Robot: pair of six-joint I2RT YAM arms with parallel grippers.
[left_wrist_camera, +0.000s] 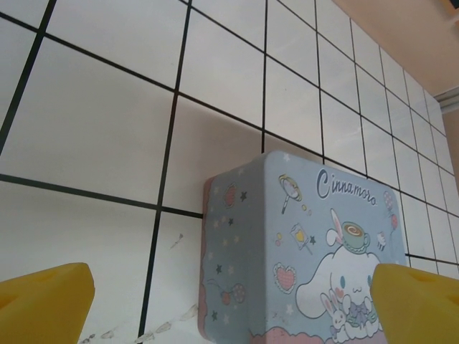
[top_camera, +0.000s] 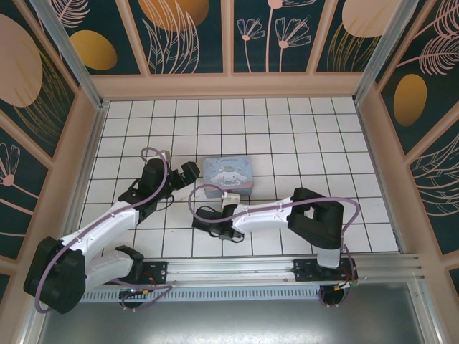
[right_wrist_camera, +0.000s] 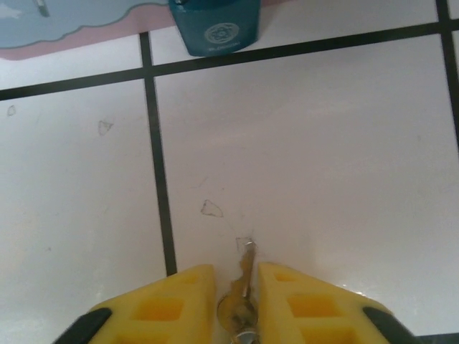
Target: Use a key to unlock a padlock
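top: overhead from behind, whole table (top_camera: 287,129) | left wrist: close, box (left_wrist_camera: 308,244) beyond left claw (left_wrist_camera: 229,304) (top shares it) | right wrist: closer, facing table
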